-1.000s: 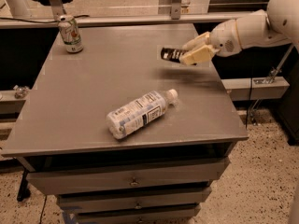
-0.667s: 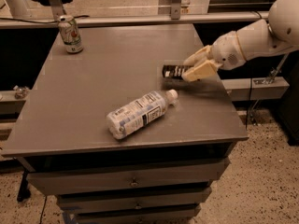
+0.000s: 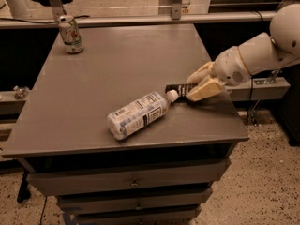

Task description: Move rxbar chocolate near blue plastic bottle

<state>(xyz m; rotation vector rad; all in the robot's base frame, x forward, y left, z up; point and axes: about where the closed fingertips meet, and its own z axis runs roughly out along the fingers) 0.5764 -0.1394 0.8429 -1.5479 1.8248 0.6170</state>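
The blue plastic bottle [image 3: 138,115] lies on its side on the grey table [image 3: 108,69], white cap pointing right. The rxbar chocolate [image 3: 178,91], a dark flat bar with pale print, is low at the table surface just right of the cap. My gripper [image 3: 200,82] reaches in from the right and is shut on the bar's right part, its cream fingers [image 3: 204,89] covering that end. The bar's left end almost touches the bottle cap.
A green-and-white soda can [image 3: 71,34] stands upright at the table's far left corner. The table's right edge runs just under my arm [image 3: 253,55]. Drawers sit below the tabletop. A metal rail runs behind the table.
My gripper has carried the bar down and toward the front, from above the right side of the table to just beside the bottle cap. The bottle and can have not moved.
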